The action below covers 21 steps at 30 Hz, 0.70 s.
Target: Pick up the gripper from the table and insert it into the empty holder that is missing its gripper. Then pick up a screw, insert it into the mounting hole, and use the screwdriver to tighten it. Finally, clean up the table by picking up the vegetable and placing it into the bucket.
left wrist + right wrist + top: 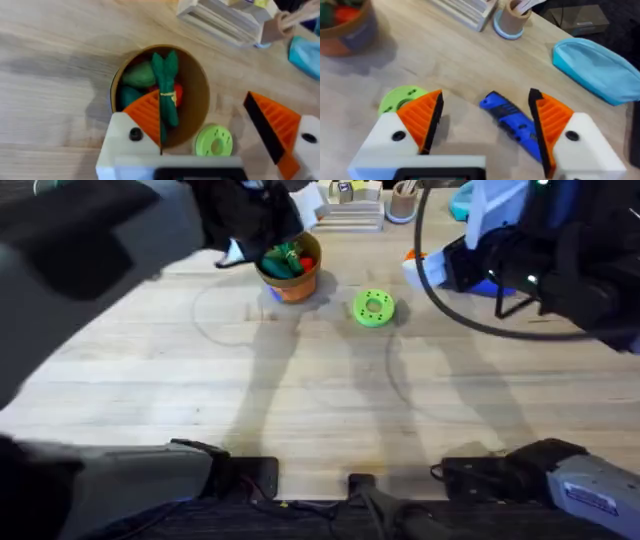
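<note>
- Overhead: the bucket (pixel 291 268) stood upper centre on the table (pixel 200 390), holding green and red toys; the green disc (pixel 374 307) lay just right of it; the left gripper (pixel 240 230) hung dark above the bucket's left side; the right gripper (pixel 430 265) sat at upper right.
- Left wrist: the left gripper (pixel 220 135) had its jaws apart over the bucket (pixel 197 95); the vegetable (pixel 166 87) lay inside, free of the pads.
- Right wrist: the right gripper (pixel 487 122) had its jaws apart either side of the screwdriver (pixel 512 122), not clamped on it.

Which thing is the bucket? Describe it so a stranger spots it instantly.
On the wooden table, look far and left of centre. Beside the flat green disc stands a round orange-brown pot. It alone holds green and red toy vegetables.
</note>
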Motion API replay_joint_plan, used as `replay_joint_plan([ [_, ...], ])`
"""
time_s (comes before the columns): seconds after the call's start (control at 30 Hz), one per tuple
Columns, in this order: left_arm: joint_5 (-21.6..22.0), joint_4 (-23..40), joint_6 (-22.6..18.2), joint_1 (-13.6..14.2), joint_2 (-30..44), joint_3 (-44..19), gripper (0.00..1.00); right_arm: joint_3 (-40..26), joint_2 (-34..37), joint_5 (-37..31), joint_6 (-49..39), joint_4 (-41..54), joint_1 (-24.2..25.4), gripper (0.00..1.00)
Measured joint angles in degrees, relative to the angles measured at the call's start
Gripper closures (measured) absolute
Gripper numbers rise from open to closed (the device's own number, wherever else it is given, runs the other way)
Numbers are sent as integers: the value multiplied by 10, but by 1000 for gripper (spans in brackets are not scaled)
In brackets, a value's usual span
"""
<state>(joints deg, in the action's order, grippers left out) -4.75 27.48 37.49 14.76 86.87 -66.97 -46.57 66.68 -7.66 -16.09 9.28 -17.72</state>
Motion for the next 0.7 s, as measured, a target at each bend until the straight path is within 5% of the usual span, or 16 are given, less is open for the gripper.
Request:
replay_joint_plan([
  [0.23, 0, 187, -199, 0, -101, -52, 6, -62, -65, 0, 60, 191, -5, 10],
  [0.4, 0, 315, -304, 0, -150, -53, 6, -159, -81, 0, 84, 360, -5, 10],
  [0.7, 2, 384, -416, 0, -195, -53, 6, -229, -93, 0, 147, 462, -5, 10],
])
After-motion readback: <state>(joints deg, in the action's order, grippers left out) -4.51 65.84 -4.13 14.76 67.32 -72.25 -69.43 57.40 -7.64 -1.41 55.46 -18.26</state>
